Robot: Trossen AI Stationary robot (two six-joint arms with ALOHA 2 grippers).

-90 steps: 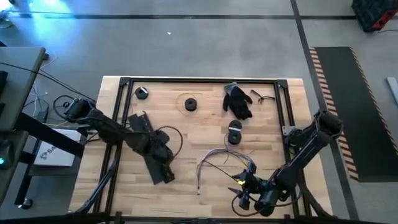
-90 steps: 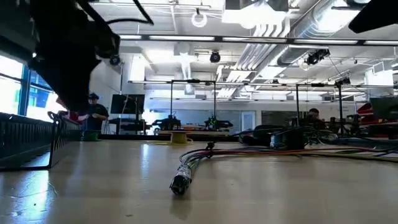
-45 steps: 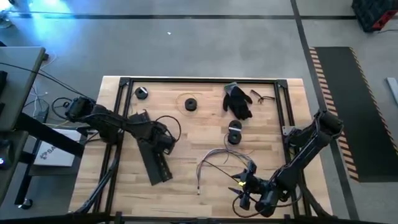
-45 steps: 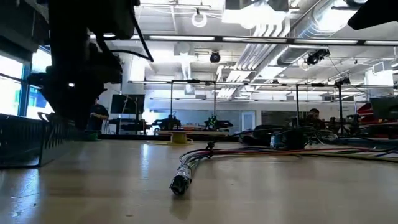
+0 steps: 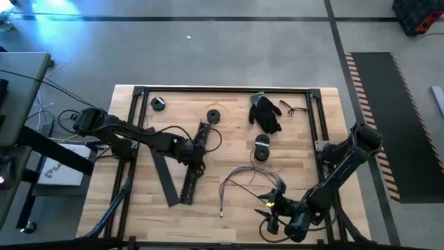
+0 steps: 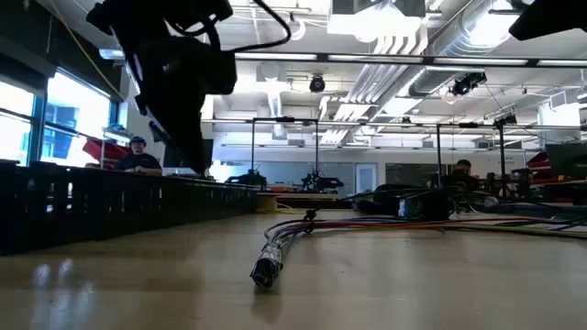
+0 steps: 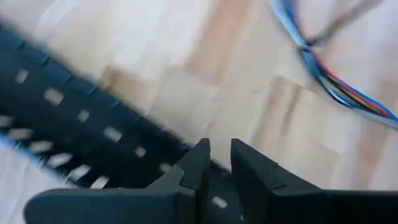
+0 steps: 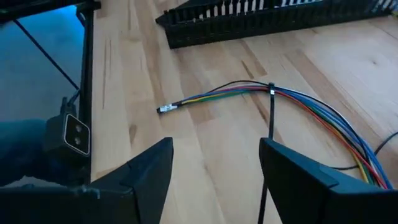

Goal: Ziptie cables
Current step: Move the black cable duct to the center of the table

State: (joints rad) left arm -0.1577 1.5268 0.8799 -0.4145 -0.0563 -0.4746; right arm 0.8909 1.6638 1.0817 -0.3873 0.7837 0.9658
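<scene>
The cables [image 5: 239, 182] lie on the near-right part of the table [image 5: 229, 149], a loose bundle whose long run arcs from a free tip at the table's middle front away to the right, where it ends just beside the right arm. Going left to right in the high view: the left gripper [image 5: 198, 147] sits over the table's middle-left, its fingers [image 7: 200, 163] a little apart over the upper stretch of a black slotted duct [image 5: 190, 182], not pinching it; a second duct strip [image 5: 164, 179] lies just left of that one. The cables start to the right of the duct, apart from it. The right gripper [image 8: 214, 163] hovers at the near-right edge with its fingers spread wide and nothing between them. In its wrist view the cable tip [image 8: 165, 108] lies ahead of the open fingers and a dark tie [image 8: 272, 112] already crosses the bundle. The right arm is much the nearer to the cables, and I judge the next reach is its own.
</scene>
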